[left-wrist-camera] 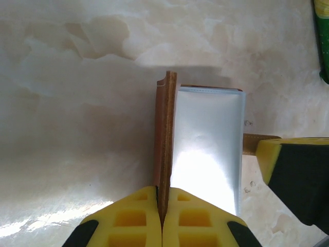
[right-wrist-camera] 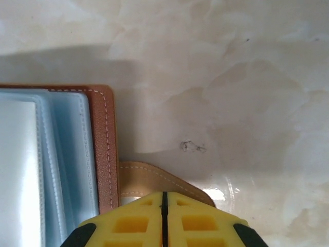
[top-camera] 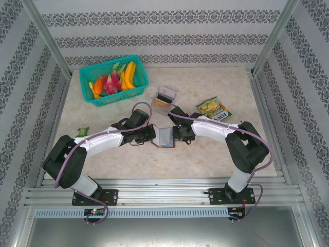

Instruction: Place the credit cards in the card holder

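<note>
Card holder (top-camera: 165,137) edge: left tool (left-wrist-camera: 162,198); right tool (right-wrist-camera: 164,200) empty

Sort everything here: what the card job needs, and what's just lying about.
Job: card holder, pinched by left gripper; credit cards.
Lying about: fruit basket, snack packet, green scrap.

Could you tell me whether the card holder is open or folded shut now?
Open: the left pincer grips the brown cover of the card holder, the right pincer nothing, and clear sleeves lie exposed.
</note>
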Robot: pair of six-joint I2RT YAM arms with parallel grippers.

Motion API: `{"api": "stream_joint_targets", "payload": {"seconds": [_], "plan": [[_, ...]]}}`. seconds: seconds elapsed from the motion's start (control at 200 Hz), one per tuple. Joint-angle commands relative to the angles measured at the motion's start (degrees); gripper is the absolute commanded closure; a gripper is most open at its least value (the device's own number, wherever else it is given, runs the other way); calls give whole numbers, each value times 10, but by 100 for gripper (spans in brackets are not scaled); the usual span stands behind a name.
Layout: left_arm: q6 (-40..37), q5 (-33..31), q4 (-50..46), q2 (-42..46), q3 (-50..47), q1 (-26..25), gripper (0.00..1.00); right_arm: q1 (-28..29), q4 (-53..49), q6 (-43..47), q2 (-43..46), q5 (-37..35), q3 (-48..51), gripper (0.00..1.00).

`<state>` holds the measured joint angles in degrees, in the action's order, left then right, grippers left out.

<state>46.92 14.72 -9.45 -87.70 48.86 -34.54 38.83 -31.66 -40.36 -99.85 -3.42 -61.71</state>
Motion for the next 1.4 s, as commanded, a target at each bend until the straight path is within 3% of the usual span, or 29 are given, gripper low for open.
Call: {"api": "stream_joint_targets", "payload": {"seconds": [0.0, 0.285, 0.534, 0.744, 0.979, 1.398], "plan": [[2, -6, -1, 3, -8, -8, 100, -1, 13, -5, -19, 9, 9, 92], [3, -18, -5, 10, -16, -8, 100, -28, 38, -12, -16, 6, 66, 92], [-2, -19, -10, 9, -17, -8, 100, -92, 140, -55, -18, 160, 124, 92], [2, -15, -1, 8, -26, -8, 100, -122, 160, -47, 46, 186, 120, 90], [0, -5, 10, 6, -21, -8, 100, -60, 95, 11, 93, 153, 21, 86], [2, 1, 18, 2, -18, -8, 100, 22, 84, 0, -7, 132, -53, 88]]}}
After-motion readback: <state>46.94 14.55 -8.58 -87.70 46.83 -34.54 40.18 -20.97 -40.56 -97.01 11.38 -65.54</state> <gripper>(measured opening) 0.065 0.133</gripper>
